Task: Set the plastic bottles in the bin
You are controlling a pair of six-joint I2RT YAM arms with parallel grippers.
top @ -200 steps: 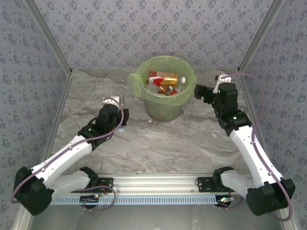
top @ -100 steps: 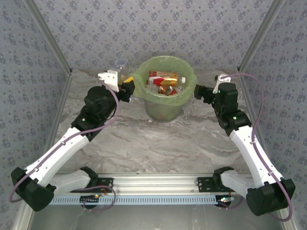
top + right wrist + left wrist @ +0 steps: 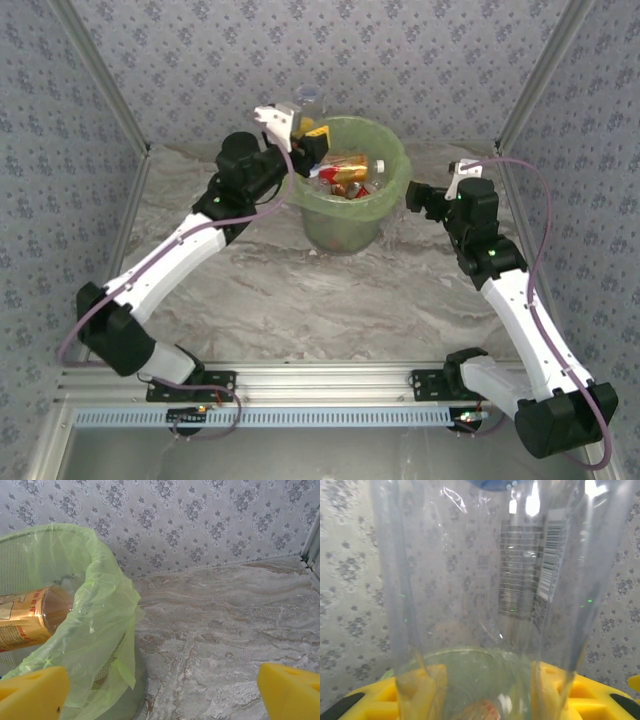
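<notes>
The left gripper (image 3: 305, 136) is clenched on a clear bottle (image 3: 308, 98), raised off the tabletop (image 3: 330, 300) at about 10 o'clock on the rim of the bin (image 3: 392, 196). In the top view the bottle's long axis runs toward 12 o'clock from the gripper, with its pale end sticking out beyond the fingers. The left wrist view shows the same clear bottle (image 3: 485, 580) close up, barcode label on its right side, squeezed between the yellow pads (image 3: 555, 685), with a green curve that may be the bin's rim showing through its lower part.

The relation that matters is that the middle of the bin's opening lies at about 4 o'clock from the left gripper, very near. The held bottle seems to sit over the rim rather than well inside it, so a short carry that way would likely be wanted before letting go.

Several other bottles (image 3: 345, 168) already lie in the bin, and one amber bottle (image 3: 30, 622) shows behind the green bag (image 3: 100, 630). The right gripper (image 3: 414, 194) waits at the bin's 3 o'clock side, released and holding nothing, its fingers (image 3: 30, 692) spread wide.
</notes>
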